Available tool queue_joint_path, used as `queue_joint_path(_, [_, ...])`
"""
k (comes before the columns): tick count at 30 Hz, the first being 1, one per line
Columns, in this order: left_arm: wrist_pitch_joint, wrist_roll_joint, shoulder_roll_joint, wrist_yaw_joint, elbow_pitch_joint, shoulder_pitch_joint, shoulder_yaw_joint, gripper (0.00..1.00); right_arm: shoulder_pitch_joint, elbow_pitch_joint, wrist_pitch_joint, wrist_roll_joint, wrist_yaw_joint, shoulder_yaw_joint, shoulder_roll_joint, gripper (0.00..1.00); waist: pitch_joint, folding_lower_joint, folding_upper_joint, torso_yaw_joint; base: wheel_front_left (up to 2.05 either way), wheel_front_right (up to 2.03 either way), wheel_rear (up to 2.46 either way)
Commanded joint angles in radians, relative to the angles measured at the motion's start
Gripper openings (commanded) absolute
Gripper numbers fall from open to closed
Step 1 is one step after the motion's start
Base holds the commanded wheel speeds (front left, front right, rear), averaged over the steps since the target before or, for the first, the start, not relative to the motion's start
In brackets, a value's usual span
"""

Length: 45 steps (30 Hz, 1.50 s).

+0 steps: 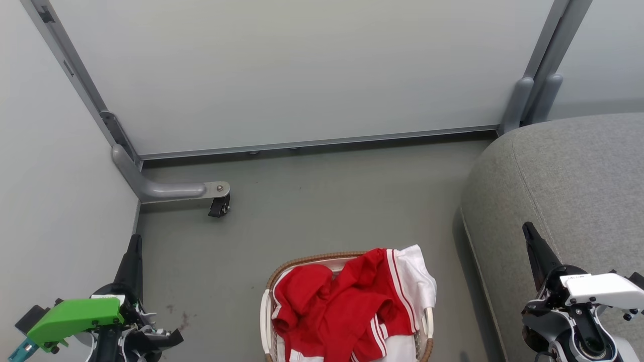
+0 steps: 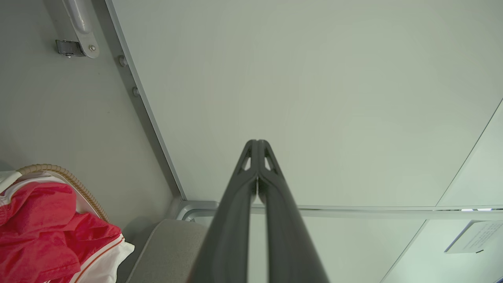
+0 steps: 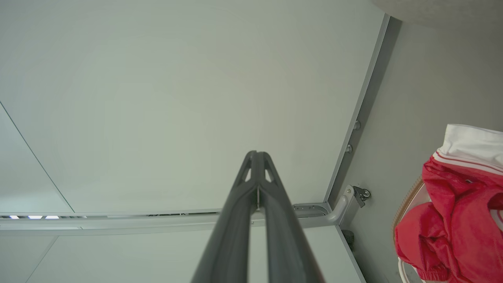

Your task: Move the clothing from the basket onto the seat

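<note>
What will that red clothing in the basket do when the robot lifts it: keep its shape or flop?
The clothing lies crumpled in soft folds, so it will probably sag and dangle. It looks thin, so likely light. A white part drapes over the basket rim and the pieces are heaped together, so one pinch may drag several.

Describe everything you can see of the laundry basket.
The basket is a small, rounded tub of white plastic-looking material with a brown woven-look rim and white handles at both sides. It stands upright on the grey floor, low in the middle of the head view, its near part cut off by the frame. Red and white clothing heaps inside and spills over the right rim. The grey seat lies to its right, a strip of floor between them.
</note>
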Motion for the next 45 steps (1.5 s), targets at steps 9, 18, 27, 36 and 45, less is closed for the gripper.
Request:
queue_joint_path(9, [0.004,-0.003,0.005,-0.004,-0.001,-0.011,0.002,0.00,0.011,-0.003,0.002,0.004,0.000,-0.001,-0.006,0.00,0.000,0.0000,0.0000,0.000,0.00,0.00,0.00])
queue_joint_path(18, [0.004,-0.003,0.005,-0.004,-0.001,-0.011,0.002,0.00,0.011,-0.003,0.002,0.004,0.000,-0.001,-0.006,0.00,0.000,0.0000,0.0000,0.000,0.00,0.00,0.00])
queue_joint_path(27, [0.000,0.000,-0.002,0.001,0.014,0.006,-0.001,1.00,0.003,0.013,0.000,0.000,0.000,0.001,0.004,1.00,0.000,0.0000,0.0000,0.000,0.00,0.00,0.00])
queue_joint_path(36, [-0.032,0.011,-0.006,0.001,0.032,0.031,-0.044,1.00,0.026,0.039,-0.032,-0.018,0.000,0.018,0.010,1.00,0.000,0.0000,0.0000,0.000,0.00,0.00,0.00])
queue_joint_path(45, [-0.075,0.048,-0.005,0.001,0.013,0.035,-0.082,1.00,0.030,0.049,-0.075,-0.094,0.000,0.013,0.008,1.00,0.000,0.0000,0.0000,0.001,0.00,0.00,0.00])
